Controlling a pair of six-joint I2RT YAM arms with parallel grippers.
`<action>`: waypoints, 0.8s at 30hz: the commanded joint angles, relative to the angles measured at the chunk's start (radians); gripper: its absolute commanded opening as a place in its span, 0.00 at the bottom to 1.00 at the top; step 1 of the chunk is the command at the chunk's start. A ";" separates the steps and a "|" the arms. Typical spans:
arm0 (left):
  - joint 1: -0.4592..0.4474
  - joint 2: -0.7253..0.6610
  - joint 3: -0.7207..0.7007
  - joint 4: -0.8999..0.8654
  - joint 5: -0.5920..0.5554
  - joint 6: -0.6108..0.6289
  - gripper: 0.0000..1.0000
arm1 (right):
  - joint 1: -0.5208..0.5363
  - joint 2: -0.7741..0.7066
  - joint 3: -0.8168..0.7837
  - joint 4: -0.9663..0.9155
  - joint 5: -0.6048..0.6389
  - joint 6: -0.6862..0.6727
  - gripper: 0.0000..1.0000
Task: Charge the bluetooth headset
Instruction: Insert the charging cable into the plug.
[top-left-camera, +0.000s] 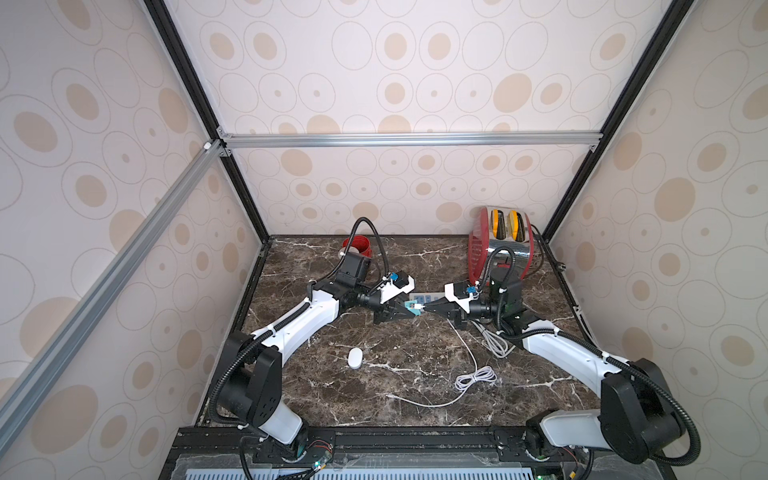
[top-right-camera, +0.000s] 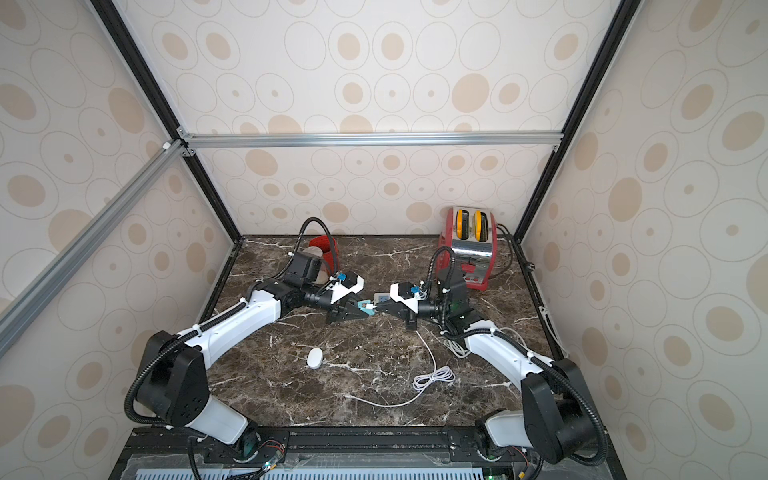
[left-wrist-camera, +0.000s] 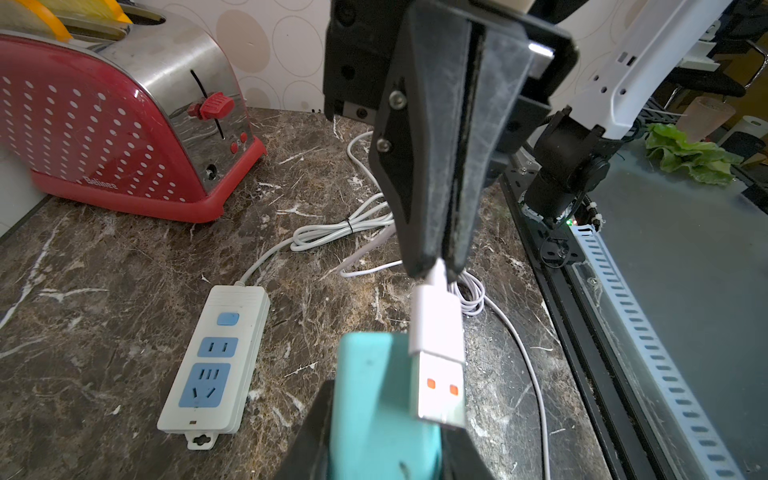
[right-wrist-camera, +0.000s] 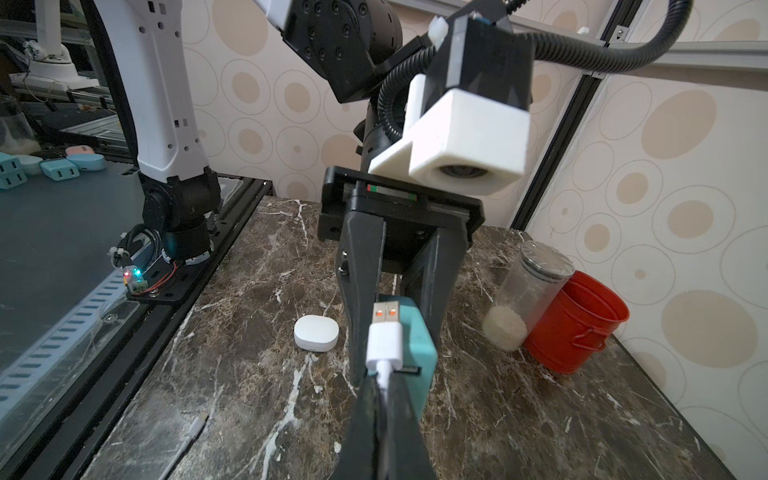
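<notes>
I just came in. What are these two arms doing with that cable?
The left gripper has its jaws closed on the teal charger adapter, held above the marble table. The right gripper pinches the white USB cable just behind its USB-A plug. The plug lies alongside the adapter, not in its port. The white bluetooth headset case sits alone on the table, and the power strip has nothing plugged in.

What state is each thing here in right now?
bluetooth headset: shut, lying free on the table.
teal adapter: gripped by left gripper, not plugged in.
USB plug: against the adapter, not inserted; right gripper shut on its cable.
power strip: sockets empty.
toaster: both slots filled.
</notes>
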 joint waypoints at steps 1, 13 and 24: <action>0.007 -0.039 0.064 0.020 0.044 0.005 0.00 | -0.001 0.006 -0.022 0.032 0.032 0.024 0.00; 0.014 -0.044 0.067 -0.056 0.054 0.070 0.00 | -0.163 -0.021 -0.036 0.125 -0.039 0.165 0.00; 0.014 -0.029 0.085 -0.084 0.068 0.100 0.00 | -0.160 0.023 -0.010 0.180 -0.176 0.268 0.00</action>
